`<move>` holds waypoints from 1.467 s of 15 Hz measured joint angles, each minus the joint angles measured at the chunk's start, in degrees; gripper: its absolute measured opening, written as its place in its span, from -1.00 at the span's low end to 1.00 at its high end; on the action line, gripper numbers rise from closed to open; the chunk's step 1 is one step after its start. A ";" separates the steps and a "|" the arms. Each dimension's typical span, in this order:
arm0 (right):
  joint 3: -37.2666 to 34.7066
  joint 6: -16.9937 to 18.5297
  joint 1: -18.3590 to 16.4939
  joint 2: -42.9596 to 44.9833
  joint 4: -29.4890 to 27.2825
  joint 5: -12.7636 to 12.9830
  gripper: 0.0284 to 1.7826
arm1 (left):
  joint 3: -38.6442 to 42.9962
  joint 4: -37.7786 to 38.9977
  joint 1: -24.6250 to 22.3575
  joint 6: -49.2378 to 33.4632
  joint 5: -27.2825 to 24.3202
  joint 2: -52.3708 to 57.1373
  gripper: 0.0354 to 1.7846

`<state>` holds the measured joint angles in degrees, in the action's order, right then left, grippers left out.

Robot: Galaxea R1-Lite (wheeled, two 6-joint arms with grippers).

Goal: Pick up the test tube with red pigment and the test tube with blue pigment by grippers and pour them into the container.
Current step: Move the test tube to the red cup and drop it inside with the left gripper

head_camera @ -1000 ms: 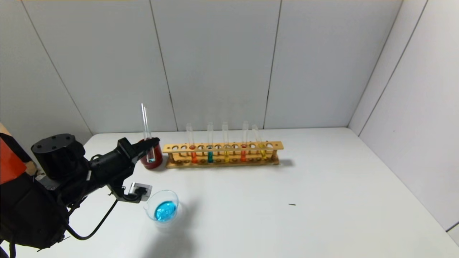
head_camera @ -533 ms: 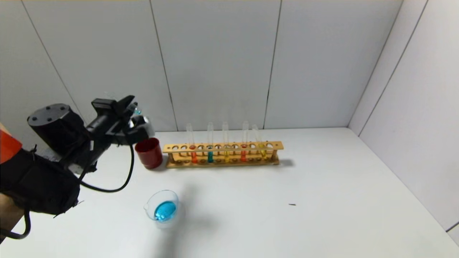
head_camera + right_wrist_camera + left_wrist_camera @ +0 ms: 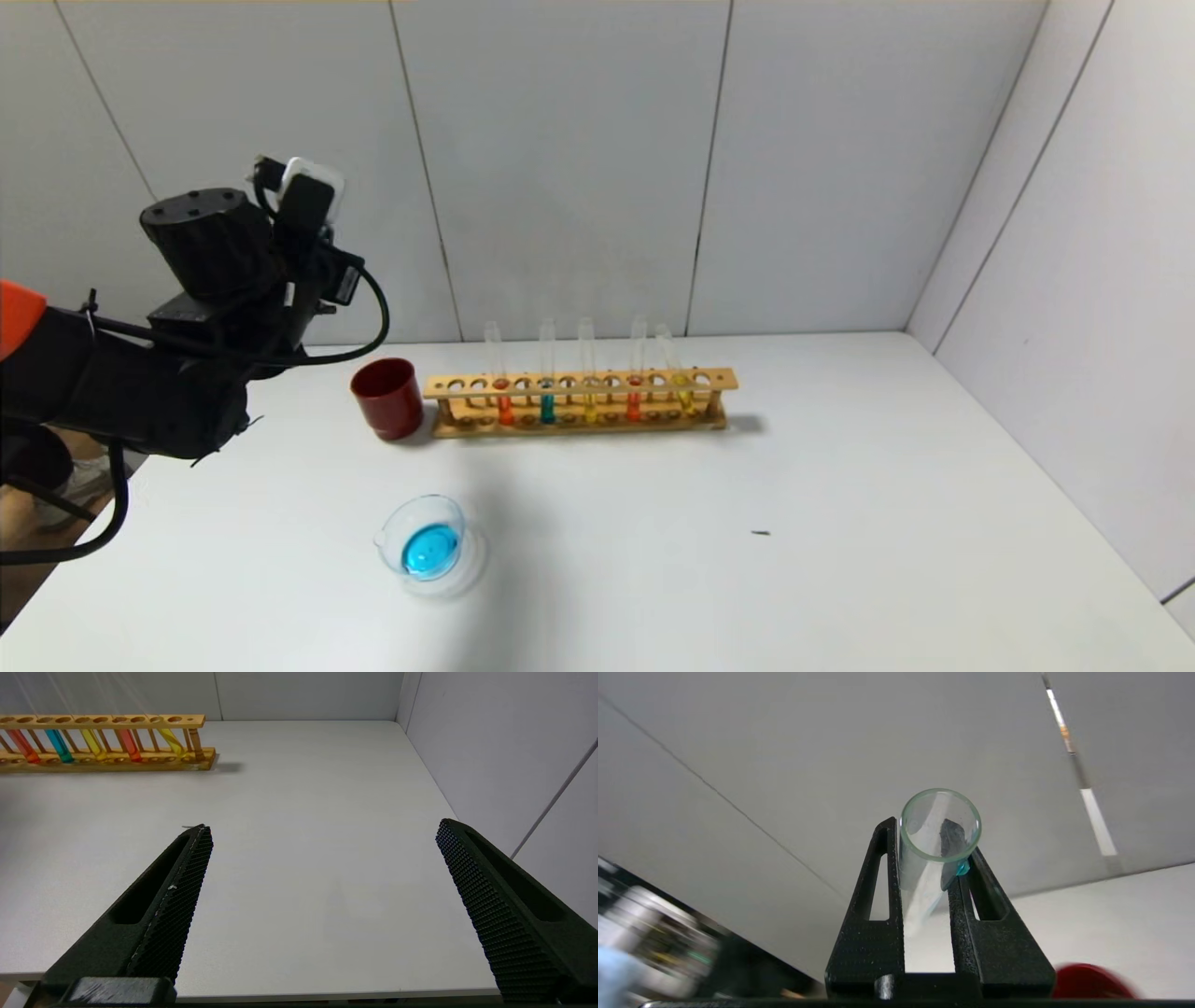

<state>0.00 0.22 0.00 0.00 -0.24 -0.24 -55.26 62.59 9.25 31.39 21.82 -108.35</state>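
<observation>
Head view: the left gripper [image 3: 297, 201] is raised high at the left, above the table [image 3: 840, 523] and against the wall; its fingertips and anything between them are hidden behind the wrist body and white box, so the jaw state cannot be read here. The container [image 3: 425, 544], a clear dish holding blue liquid, sits on the table's near left, well apart from the wooden rack [image 3: 579, 403]. The test tube with red pigment [image 3: 502, 385] stands upright in the rack near its left end, long axis vertical, beside a teal tube [image 3: 547, 383]. A dark red cup [image 3: 387, 399] stands just left of the rack. The right arm is out of this view. Left wrist view: the left gripper's jaws stand narrow, clamped on the test tube with blue pigment [image 3: 937, 847], now nearly clear; its open mouth faces the camera, its long axis runs away between the fingers, and its far end is hidden; a blue drop clings at the rim. Right wrist view: the right gripper [image 3: 322, 835] is held level, well above the table's near right edge, jaws wide and empty, the rack cut off at the frame edge.
</observation>
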 joint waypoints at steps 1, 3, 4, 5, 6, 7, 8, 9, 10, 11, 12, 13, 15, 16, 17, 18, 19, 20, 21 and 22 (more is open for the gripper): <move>0.00 0.00 0.00 0.00 -0.02 0.00 0.96 | -0.05 -2.47 -0.20 -6.49 -0.20 0.13 -0.67; 0.00 -0.01 0.00 0.00 -0.02 0.00 0.96 | 0.00 -8.05 -0.20 -17.73 -2.40 0.79 -0.67; 0.00 -0.01 0.00 0.00 -0.02 0.02 0.96 | 0.27 -12.09 -0.20 -22.08 -4.44 1.49 -0.67; 0.00 -0.01 0.00 0.00 0.00 0.00 0.96 | 0.63 -15.51 -0.35 -25.31 -5.95 2.15 -0.67; 0.00 -0.01 0.00 0.00 0.00 0.00 0.96 | 0.85 -17.71 -0.46 -28.20 -6.47 2.71 -0.67; 0.00 0.00 0.00 0.00 0.00 0.02 0.96 | 1.02 -18.21 -0.49 -29.66 -6.86 3.08 -0.67; 0.00 0.00 0.00 0.00 0.00 0.00 0.96 | 1.38 -18.38 -0.44 -30.12 -7.50 3.34 -0.67; 0.00 0.00 0.00 0.00 -0.02 0.02 0.96 | 1.88 -18.46 -0.39 -30.16 -8.16 3.54 -0.67; 0.00 0.00 0.00 0.00 -0.02 0.00 0.96 | 2.45 -18.10 -0.38 -30.32 -8.51 3.61 -0.67; 0.00 0.00 0.00 0.00 -0.02 0.00 0.96 | 2.84 -17.94 -0.38 -31.29 -8.55 3.54 -0.67; 0.00 0.00 0.00 0.00 -0.02 0.02 0.96 | 2.97 -18.02 -0.30 -31.96 -8.55 3.34 -0.67; 0.00 0.00 0.00 0.00 0.00 0.00 0.96 | 3.06 -17.94 -0.24 -32.33 -8.59 3.00 -0.67; 0.00 -0.01 0.00 0.00 -0.02 0.00 0.96 | 2.91 -17.60 -0.22 -32.46 -8.57 1.77 -0.67; 0.00 0.00 0.00 0.00 -0.02 0.00 0.96 | 2.56 -17.49 -0.22 -32.44 -8.57 1.05 -0.67; 0.00 -0.01 0.00 0.00 -0.02 0.00 0.96 | 2.21 -17.55 -0.20 -32.44 -8.62 0.22 -0.67; 0.00 0.00 0.00 0.00 -0.02 0.00 0.96 | 1.71 -17.58 -0.20 -32.46 -8.66 -0.55 -0.67; 0.00 0.00 0.00 0.00 0.00 0.00 0.96 | 1.05 -17.58 -0.20 -32.46 -8.63 -1.55 -0.67; 0.00 0.00 0.00 0.00 0.00 0.00 0.96 | 0.11 -17.63 -0.27 -32.49 -8.59 -2.79 -0.67; 0.00 -0.01 0.00 0.00 -0.02 0.00 0.96 | -0.68 -17.73 -0.33 -32.49 -8.62 -3.80 -0.67; 0.00 0.02 0.00 0.00 0.00 0.00 0.96 | -1.68 -17.75 -0.33 -32.40 -8.57 -4.91 -0.67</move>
<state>0.00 0.24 0.00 0.00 -0.24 -0.24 -56.94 44.84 8.92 -1.01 13.25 -113.26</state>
